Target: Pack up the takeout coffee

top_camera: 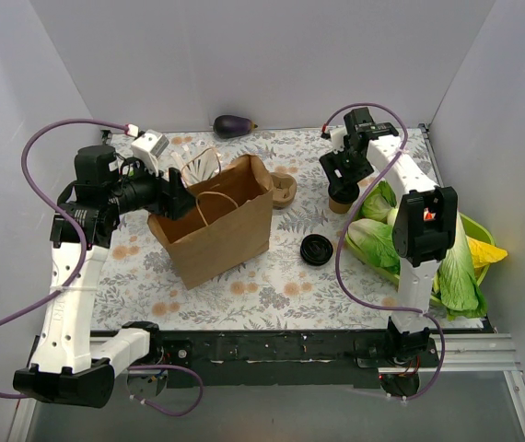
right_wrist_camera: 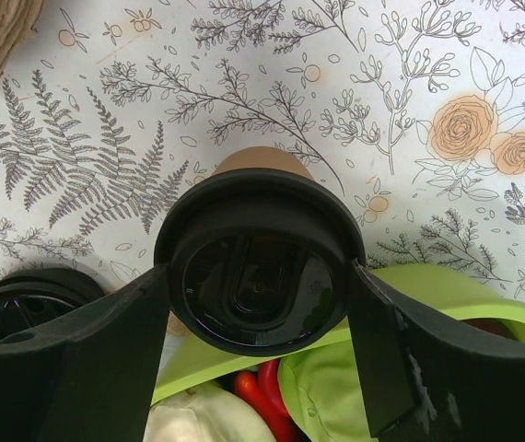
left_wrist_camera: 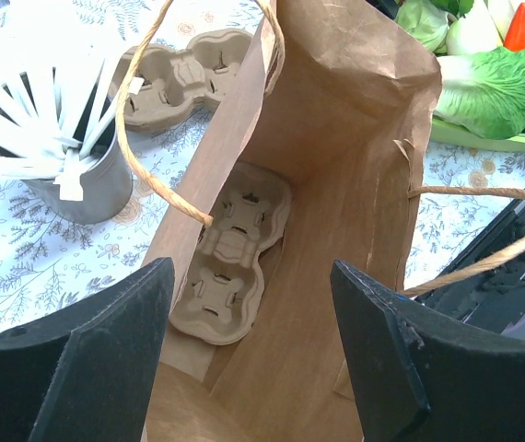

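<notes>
The takeout coffee [top_camera: 342, 203] stands upright on the bench [top_camera: 290, 285] at the right, just beside the green tray [right_wrist_camera: 447, 299]. Its long axis is vertical and its black lid sits directly under the right gripper [right_wrist_camera: 258, 281]. Those jaws stand wide, one finger on either side of the lid; whether they already touch it I cannot tell. The right arm is clearly the nearer. The paper bag [top_camera: 216, 221] is well to the left, a cardboard carrier [left_wrist_camera: 230, 267] on its floor, with the left gripper [left_wrist_camera: 251, 272] spread wide over its mouth.

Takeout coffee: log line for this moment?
right gripper straddling takeout coffee | grip unconfirmed | left gripper open over bag | carrier inside
</notes>
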Robot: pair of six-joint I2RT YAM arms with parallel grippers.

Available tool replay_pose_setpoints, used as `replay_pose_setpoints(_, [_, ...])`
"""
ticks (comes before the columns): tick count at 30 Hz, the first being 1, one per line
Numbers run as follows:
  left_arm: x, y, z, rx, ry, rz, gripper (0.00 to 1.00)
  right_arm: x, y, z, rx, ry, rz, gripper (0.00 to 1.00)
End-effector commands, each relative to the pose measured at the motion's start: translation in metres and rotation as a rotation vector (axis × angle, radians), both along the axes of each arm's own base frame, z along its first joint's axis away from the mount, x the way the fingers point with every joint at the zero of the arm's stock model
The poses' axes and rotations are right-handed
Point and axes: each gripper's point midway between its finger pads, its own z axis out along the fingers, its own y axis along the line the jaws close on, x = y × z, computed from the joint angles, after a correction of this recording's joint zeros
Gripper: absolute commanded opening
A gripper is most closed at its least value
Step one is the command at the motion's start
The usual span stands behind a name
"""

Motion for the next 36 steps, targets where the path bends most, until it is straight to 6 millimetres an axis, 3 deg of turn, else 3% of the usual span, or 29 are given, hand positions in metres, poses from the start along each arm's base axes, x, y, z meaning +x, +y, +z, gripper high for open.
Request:
replay_pose_setpoints(1, [-0.007, -0.001, 0.008, -0.014, -0.028, -0.011, 0.69, -0.015, 0.002, 0.012, 0.026, 0.012, 0.023, 0.66])
replay_pose_setpoints(5, [-0.005, -0.002, 0.012, -0.014, -0.045, -0.017, 0.69, -0.02, 0.006, 0.033, 0.061, -0.028, 0.05, 0.57])
replay_pose_setpoints(6, [-0.004, -0.002, 0.016, -0.014, -0.053, -0.018, 0.69, -0.021, 0.007, 0.039, 0.073, -0.04, 0.061, 0.51])
replay_pose_setpoints(8, [-0.002, -0.002, 0.019, -0.011, -0.063, -0.024, 0.69, -0.025, 0.023, 0.063, 0.164, -0.081, 0.12, 0.39])
replay_pose_setpoints(9, [-0.002, -0.002, 0.021, -0.009, -0.073, -0.026, 0.69, -0.025, 0.029, 0.075, 0.197, -0.103, 0.151, 0.26])
replay_pose_setpoints(10, [-0.002, -0.002, 0.023, -0.007, -0.081, -0.027, 0.7, -0.026, 0.034, 0.09, 0.227, -0.136, 0.179, 0.2])
replay_pose_setpoints(11, [-0.001, -0.002, 0.025, -0.009, -0.087, -0.027, 0.7, -0.021, 0.044, 0.119, 0.283, -0.2, 0.211, 0.14])
replay_pose_setpoints(12, [-0.002, -0.003, 0.028, -0.012, -0.094, -0.032, 0.72, -0.02, 0.049, 0.136, 0.311, -0.241, 0.233, 0.02])
replay_pose_setpoints(13, [-0.002, -0.003, 0.033, -0.015, -0.108, -0.035, 0.73, -0.019, 0.054, 0.158, 0.337, -0.288, 0.26, 0.01])
replay_pose_setpoints(14, [-0.001, -0.003, 0.036, -0.018, -0.116, -0.033, 0.73, -0.017, 0.062, 0.193, 0.387, -0.369, 0.3, 0.01])
replay_pose_setpoints(16, [0.003, -0.003, 0.041, -0.014, -0.127, -0.027, 0.74, -0.019, 0.072, 0.234, 0.449, -0.463, 0.351, 0.01])
replay_pose_setpoints(18, [0.01, 0.0, 0.042, -0.006, -0.126, -0.009, 0.73, -0.033, 0.086, 0.284, 0.556, -0.565, 0.423, 0.01])
replay_pose_setpoints(20, [0.015, 0.003, 0.045, 0.001, -0.142, 0.014, 0.73, -0.046, 0.104, 0.321, 0.664, -0.657, 0.493, 0.01])
replay_pose_setpoints(23, [0.025, 0.01, 0.057, 0.013, -0.19, 0.069, 0.73, -0.078, 0.134, 0.349, 0.733, -0.738, 0.621, 0.01])
replay_pose_setpoints(25, [0.033, 0.019, 0.065, 0.044, -0.232, 0.116, 0.74, -0.106, 0.162, 0.359, 0.763, -0.744, 0.735, 0.01])
replay_pose_setpoints(27, [0.036, 0.022, 0.066, 0.095, -0.255, 0.104, 0.75, -0.121, 0.179, 0.35, 0.749, -0.72, 0.822, 0.01])
replay_pose_setpoints(30, [0.034, 0.021, 0.041, 0.145, -0.153, 0.048, 0.77, -0.148, 0.206, 0.331, 0.72, -0.68, 0.952, 0.01])
replay_pose_setpoints(34, [0.031, 0.023, 0.008, 0.167, -0.036, 0.047, 0.78, -0.16, 0.218, 0.296, 0.632, -0.651, 1.053, 0.01])
replay_pose_setpoints(36, [0.031, 0.028, -0.003, 0.184, -0.018, 0.07, 0.76, -0.166, 0.224, 0.29, 0.612, -0.647, 1.091, 0.01])
